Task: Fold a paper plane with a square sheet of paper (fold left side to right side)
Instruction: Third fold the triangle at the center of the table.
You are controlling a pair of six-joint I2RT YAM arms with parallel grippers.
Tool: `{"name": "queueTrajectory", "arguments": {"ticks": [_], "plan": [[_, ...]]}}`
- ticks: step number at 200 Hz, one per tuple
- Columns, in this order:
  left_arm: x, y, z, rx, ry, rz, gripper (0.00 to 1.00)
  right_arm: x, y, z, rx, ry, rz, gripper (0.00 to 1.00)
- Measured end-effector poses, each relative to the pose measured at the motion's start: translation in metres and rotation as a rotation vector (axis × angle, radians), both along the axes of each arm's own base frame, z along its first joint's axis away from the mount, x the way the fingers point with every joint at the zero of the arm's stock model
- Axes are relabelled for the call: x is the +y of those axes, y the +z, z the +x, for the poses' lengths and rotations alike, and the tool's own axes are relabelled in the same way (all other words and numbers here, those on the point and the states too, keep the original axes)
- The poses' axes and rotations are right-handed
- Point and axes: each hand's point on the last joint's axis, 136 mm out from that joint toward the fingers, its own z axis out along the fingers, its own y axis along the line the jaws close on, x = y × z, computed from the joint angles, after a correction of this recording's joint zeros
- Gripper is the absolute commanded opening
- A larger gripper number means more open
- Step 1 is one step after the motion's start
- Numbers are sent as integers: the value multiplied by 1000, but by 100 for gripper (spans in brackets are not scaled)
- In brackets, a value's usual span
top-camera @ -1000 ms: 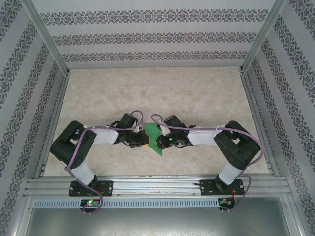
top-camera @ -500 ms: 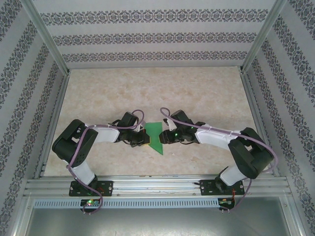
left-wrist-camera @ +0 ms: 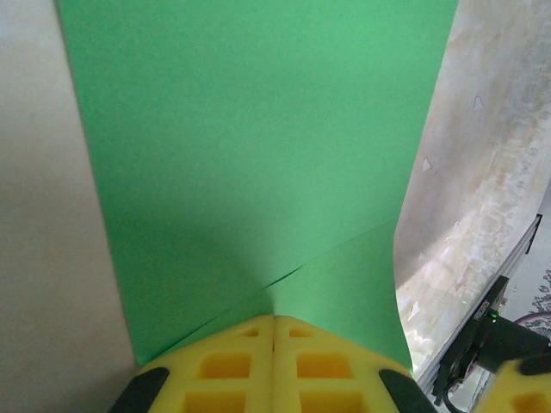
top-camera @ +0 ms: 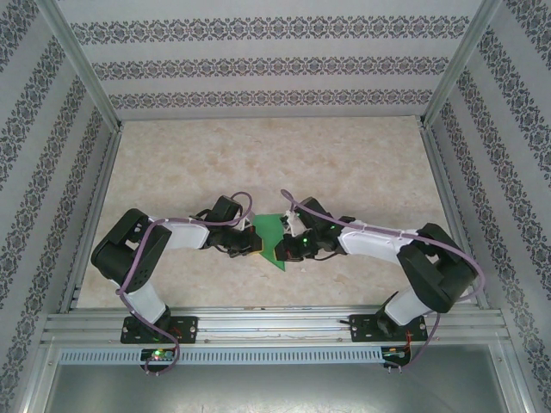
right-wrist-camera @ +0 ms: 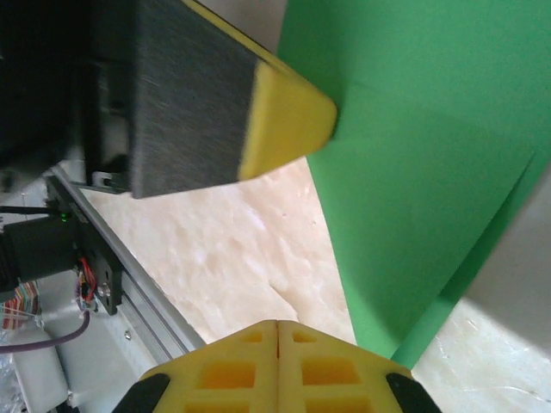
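Note:
The square sheet of paper point(top-camera: 269, 234) is bright green, folded into layers, and lies on the table with a point toward the near edge. It spreads broadly in the left wrist view point(left-wrist-camera: 258, 155), where a fold line runs to my left gripper point(left-wrist-camera: 275, 317). That gripper point(top-camera: 256, 243) is shut, its tips pressed against the sheet's left part. In the right wrist view one of its yellow-tipped fingers point(right-wrist-camera: 284, 120) meets the paper point(right-wrist-camera: 413, 155) at its edge. My right gripper point(top-camera: 287, 249) is shut and empty, its tips point(right-wrist-camera: 277, 323) over the paper's right part.
The marble-patterned table point(top-camera: 275, 163) is walled by patterned panels on three sides. An aluminium rail point(top-camera: 275, 327) runs along the near edge, also seen close by in the right wrist view point(right-wrist-camera: 129, 292). Purple cables loop over both wrists.
My right gripper drew back to the right off the paper, then came in again to its right edge. The raised flap of the paper now lies flatter. The left arm stayed still.

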Motion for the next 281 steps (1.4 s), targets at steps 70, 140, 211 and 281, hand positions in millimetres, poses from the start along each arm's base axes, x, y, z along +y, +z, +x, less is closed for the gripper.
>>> {"name": "queueTrajectory", "arguments": {"ticks": [70,140,211,281], "plan": [[0,0,0,3,0,1,5,-1,-17,-2,64,-37,-40,7],[0,0,0,5,0,2,5,-3,-31,-9,96,-35,-77,7],[-1,-1,1,12,-3,1,5,-8,-38,-9,100,-47,-110,7],[-2,-1,1,15,-4,2,5,-10,-41,-10,106,-50,-124,7]]}}
